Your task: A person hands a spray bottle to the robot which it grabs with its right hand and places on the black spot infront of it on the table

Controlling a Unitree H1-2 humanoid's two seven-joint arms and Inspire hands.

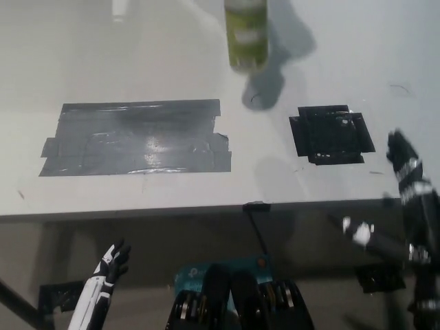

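A: How far along is it?

B: Barely begun. The bottle (246, 34) is at the far edge of the table (206, 196), top cut off, so I can't tell who holds it. The right robot hand (407, 165) hovers at the table's right edge, holding nothing, fingers apart.

A: And the spot?

B: The black spot (332, 134) is bare, just left of that hand (the big grey tape patch (134, 137) isn't the target). The left robot hand (113, 265) rests low, empty, fingers spread. Grabbing and placing remain.

The spray bottle (246, 34) is pale with a yellow-green label, its top cut off by the picture's upper edge. The black spot (332, 134), a rough square of dark tape, lies flat on the table (172, 75), nearer and to the right of the bottle.
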